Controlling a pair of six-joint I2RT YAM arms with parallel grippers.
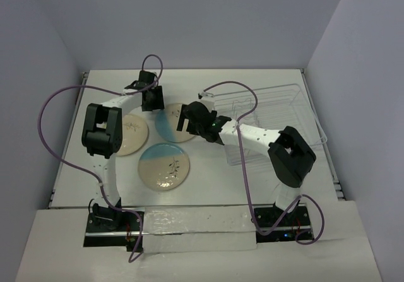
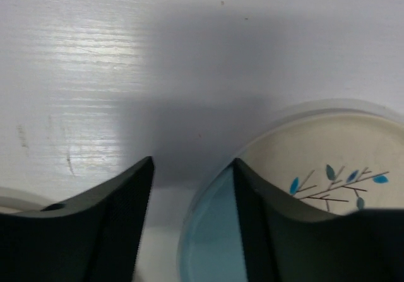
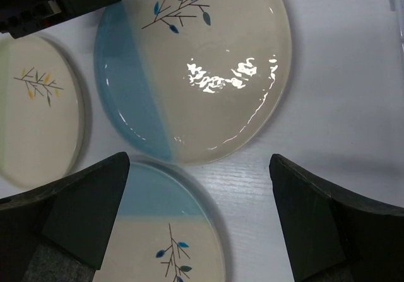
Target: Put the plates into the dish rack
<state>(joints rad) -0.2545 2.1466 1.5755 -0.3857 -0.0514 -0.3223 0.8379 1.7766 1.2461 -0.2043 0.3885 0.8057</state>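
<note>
Ceramic takes up part of my view: three round plates lie flat on the white counter (image 1: 211, 190), all on its left half. The round cream plate (image 3: 38, 111), drawn with a yellow-green sprig, lies closest to the counter's left edge. Just beside it, toward the middle of the counter, lies the round half-blue, half-cream plate (image 3: 208, 61), with a dark sprig and blue leaves on its cream side. The second round blue-and-cream plate (image 3: 170, 225), with the same sprig, lies just beside both, closer to the near edge. The rectangular dish rack (image 1: 284, 102) of thin silvery wire on a clear tray stands along the right edge, toward the far right corner, well apart from the plates.

My left hand (image 2: 192, 163) is low at the blue side of the half-blue, half-cream plate. Its dark fingers (image 2: 265, 231) stand apart, one over bare counter and the other over the plate's blue half, and the rim runs between them. They are not clamped on it; whether either one touches the plate I cannot tell.

My right hand (image 3: 199, 162) hangs above the plates, fingers spread wide, gripping nothing. Below the gap between them I see the rim of the half-blue, half-cream plate and the blue part of the second plate next to it.
</note>
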